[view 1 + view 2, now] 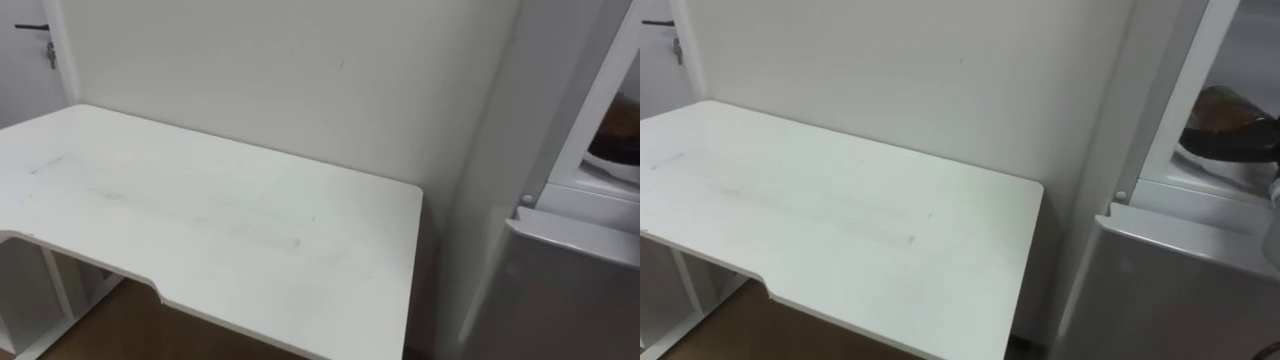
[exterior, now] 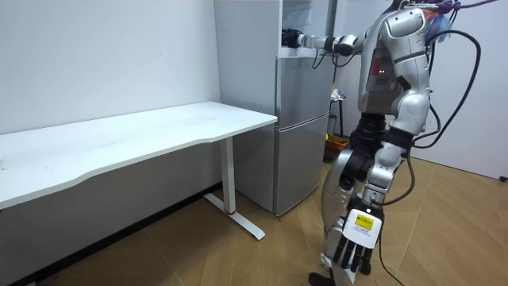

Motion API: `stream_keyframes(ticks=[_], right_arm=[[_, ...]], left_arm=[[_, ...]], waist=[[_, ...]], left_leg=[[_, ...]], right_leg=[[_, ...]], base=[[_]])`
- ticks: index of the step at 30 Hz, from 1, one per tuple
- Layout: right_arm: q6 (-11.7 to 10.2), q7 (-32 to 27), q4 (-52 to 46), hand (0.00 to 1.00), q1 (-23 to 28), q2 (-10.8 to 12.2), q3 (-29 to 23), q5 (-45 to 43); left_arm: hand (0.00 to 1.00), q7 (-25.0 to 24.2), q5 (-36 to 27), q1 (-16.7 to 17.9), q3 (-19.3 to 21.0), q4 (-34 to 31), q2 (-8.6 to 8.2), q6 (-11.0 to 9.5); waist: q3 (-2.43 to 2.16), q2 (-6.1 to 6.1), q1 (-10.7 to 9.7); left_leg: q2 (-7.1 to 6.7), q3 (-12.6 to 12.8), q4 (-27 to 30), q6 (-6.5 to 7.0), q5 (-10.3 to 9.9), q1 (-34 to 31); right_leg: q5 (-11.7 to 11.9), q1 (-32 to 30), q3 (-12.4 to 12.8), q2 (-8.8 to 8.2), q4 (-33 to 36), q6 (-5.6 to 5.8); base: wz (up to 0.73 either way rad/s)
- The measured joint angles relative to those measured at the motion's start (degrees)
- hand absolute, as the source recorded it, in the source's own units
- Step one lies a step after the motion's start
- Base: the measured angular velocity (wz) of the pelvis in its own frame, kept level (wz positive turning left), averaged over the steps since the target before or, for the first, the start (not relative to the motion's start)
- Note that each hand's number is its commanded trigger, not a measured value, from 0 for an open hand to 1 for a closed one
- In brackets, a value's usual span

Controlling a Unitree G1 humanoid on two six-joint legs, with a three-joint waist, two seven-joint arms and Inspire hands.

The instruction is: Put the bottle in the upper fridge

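Room view first: the bottle cannot be made out on its own. The right hand [image 2: 292, 37] is stretched out level into the open upper part of the fridge [image 2: 300, 127], and whether its fingers hold anything there cannot be told. From the right eye view, a dark rounded shape [image 1: 1228, 128] sits inside that upper opening, above the grey lower door [image 1: 1170, 290], which is closed. Whether that shape is the hand, the bottle or something else is unclear.

The left hand [image 2: 353, 253] hangs low beside the robot's leg, its fingers straight and relaxed, holding nothing.

The robot stands on the wooden floor [image 2: 238, 254] just in front of the fridge, on the room view's right, with its body turned toward the fridge. A long white table [image 2: 143, 131] stands against the pale wall [image 2: 103, 56], its end just beside the fridge's side.
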Motion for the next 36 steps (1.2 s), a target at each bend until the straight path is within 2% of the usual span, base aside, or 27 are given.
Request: stream_keyframes(ticks=[8,17,24,28,35,36], right_arm=[[0.0,2.7,-0.2,0.00,0.1,0.0,-0.1,0.2],[0.1,2.8,-3.2,0.00,0.1,0.0,-0.2,0.3],[0.1,1.5,-9.5,0.00,1.1,0.0,-0.1,1.6],[0.0,-0.1,-13.7,0.00,2.9,0.0,-0.1,1.5],[0.0,-1.6,-18.9,0.00,5.2,0.0,-0.1,1.5],[0.0,-1.7,-19.7,0.00,5.2,0.0,-0.1,1.5]], left_arm=[[0.00,0.0,0.0,0.1,0.5,0.0,-0.01,0.0],[0.00,0.6,0.0,0.1,0.7,-0.2,0.00,-0.2],[0.00,1.8,0.2,0.0,0.6,-0.2,0.01,-0.5],[0.00,1.8,0.0,0.0,0.4,0.0,0.01,-0.6],[0.00,3.1,0.0,-0.4,0.3,0.0,0.00,-0.7],[0.00,3.2,0.0,-0.5,0.3,0.0,0.00,-0.7]], waist=[[-0.11,-0.11,0.1],[-0.30,-0.01,-0.3],[-0.67,0.18,-1.0],[-0.84,-0.12,-1.3],[-0.72,-0.31,-1.7],[-0.59,-0.32,-1.7]], left_leg=[[0.18,1.0,-0.7,0.02,0.0,0.9],[0.47,1.8,-1.1,0.01,0.0,1.8],[0.51,1.9,-1.3,0.00,0.0,1.8],[0.53,2.1,-1.5,0.00,0.0,2.0],[0.60,3.0,-2.0,0.01,0.0,2.5],[0.60,3.1,-2.2,0.02,0.0,2.6]], right_leg=[[0.0,0.1,0.9,0.06,0.0,-0.01],[0.0,0.2,1.6,0.23,0.0,-0.01],[0.0,0.1,1.9,0.30,0.0,-0.01],[0.0,0.2,2.3,0.31,0.0,-0.01],[0.0,0.2,3.3,0.31,0.0,-0.01],[0.0,0.3,3.5,0.31,0.0,-0.01]], base=[[-0.07],[-0.04],[0.00],[-0.01],[-0.07],[-0.06]])
